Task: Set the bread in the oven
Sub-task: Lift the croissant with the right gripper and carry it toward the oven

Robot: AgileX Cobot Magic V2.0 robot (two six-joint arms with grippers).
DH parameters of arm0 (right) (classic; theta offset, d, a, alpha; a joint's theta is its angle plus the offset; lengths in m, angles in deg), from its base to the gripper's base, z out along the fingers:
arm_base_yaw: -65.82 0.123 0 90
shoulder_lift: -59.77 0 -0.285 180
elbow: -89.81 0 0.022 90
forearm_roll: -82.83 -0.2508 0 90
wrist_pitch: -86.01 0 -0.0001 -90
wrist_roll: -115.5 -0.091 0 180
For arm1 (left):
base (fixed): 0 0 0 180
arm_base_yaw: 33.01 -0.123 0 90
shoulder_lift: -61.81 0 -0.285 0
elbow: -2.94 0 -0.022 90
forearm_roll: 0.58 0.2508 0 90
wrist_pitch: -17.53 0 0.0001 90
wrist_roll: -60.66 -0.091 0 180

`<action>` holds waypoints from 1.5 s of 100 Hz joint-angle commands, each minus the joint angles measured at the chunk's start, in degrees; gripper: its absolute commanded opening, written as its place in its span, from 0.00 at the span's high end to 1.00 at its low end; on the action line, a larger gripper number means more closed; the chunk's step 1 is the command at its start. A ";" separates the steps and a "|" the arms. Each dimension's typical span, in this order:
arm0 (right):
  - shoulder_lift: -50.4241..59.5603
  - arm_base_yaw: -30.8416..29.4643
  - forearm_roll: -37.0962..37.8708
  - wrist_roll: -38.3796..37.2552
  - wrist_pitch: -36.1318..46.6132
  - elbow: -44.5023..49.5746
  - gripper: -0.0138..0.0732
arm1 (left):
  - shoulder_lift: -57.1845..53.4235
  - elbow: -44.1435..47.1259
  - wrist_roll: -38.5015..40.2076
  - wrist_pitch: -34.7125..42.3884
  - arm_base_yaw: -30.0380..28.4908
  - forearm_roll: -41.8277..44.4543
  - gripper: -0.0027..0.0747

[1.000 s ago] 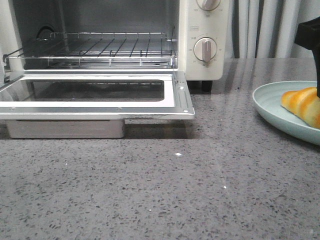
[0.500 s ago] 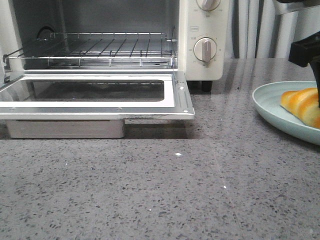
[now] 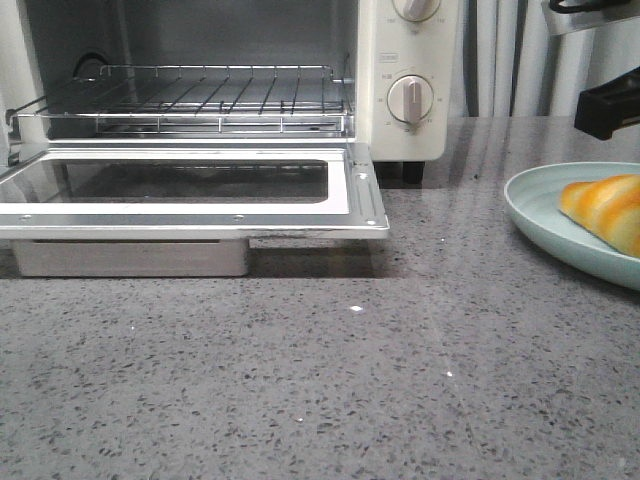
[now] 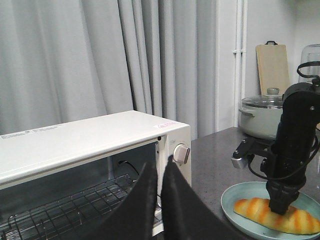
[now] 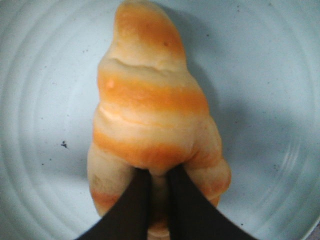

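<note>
The oven (image 3: 250, 100) door is down and its rack is bare. The bread (image 5: 152, 125) lies on the blue plate (image 4: 235, 210), to the right of the oven. The right gripper (image 5: 154, 192) pinches the bread. The left gripper (image 4: 156, 200) is closed on nothing. Lifting and placing are left.

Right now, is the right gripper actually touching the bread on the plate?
Touching. In the right wrist view the right gripper has both fingertips pressed into the bread; the left wrist view shows it down on the loaf, which lies on the plate.
</note>
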 commanded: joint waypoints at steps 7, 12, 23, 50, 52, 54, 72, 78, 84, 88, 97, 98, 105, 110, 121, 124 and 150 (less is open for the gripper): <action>3.53 -0.41 0.17 0.51 1.27 -0.78 0.91 | 0.30 -2.11 0.09 4.15 0.23 -0.04 0.99; 4.92 -0.41 0.17 0.51 1.41 -0.78 0.91 | 0.30 -2.11 0.09 4.15 0.23 -0.04 0.99; 8.49 -0.41 0.42 0.51 1.29 -0.78 0.91 | 0.30 -2.11 0.09 4.15 0.23 -0.04 0.99; 15.23 -0.41 0.41 1.97 -0.02 -0.88 0.91 | 0.30 -2.11 0.09 4.15 0.23 0.03 0.99; 15.55 -0.41 0.41 2.11 -0.17 -0.88 0.91 | 0.30 -2.11 0.09 4.15 0.23 0.03 0.99; 15.92 -0.41 0.41 2.20 -0.29 -0.88 0.91 | 0.30 -2.11 0.09 4.15 0.23 0.03 0.99; 18.41 -0.31 -3.19 5.96 -2.52 -2.57 0.91 | 0.30 -2.11 0.09 4.15 0.23 0.03 0.99; 18.88 -0.22 -4.88 8.37 -3.34 -4.55 0.91 | 0.30 -2.11 0.09 4.15 0.23 0.03 0.99; 18.97 0.29 -6.06 9.94 -4.47 -6.51 0.91 | 0.30 -2.11 0.09 4.15 0.23 0.03 0.99; 18.97 0.84 -6.40 10.98 -5.40 -7.71 0.91 | 0.30 -2.11 0.09 4.15 0.23 0.03 0.99; 18.86 3.13 -7.23 13.67 -6.46 -10.54 0.91 | 0.30 -2.11 0.09 4.15 0.23 0.03 0.99; 18.86 3.32 -7.21 13.67 -6.62 -10.72 0.91 | 0.30 -2.11 0.09 4.15 0.23 0.03 0.99; 18.86 5.19 -7.83 15.24 -6.76 -12.13 0.91 | 0.30 -2.11 0.09 4.15 0.23 0.03 0.99; 18.86 6.44 -8.06 15.56 -6.76 -12.78 0.91 | 0.30 -2.11 0.09 4.15 0.23 0.03 0.99; 18.86 8.90 -8.43 17.25 -6.44 -13.42 0.91 | 0.30 -2.11 0.09 4.15 0.23 0.03 0.99; 18.86 9.41 -8.82 17.25 -6.12 -13.42 0.91 | 0.30 -2.11 0.09 4.15 0.23 0.03 0.99; 18.22 13.02 -13.54 22.29 -2.37 -13.46 0.91 | 0.30 -2.11 0.09 4.06 0.23 0.03 0.99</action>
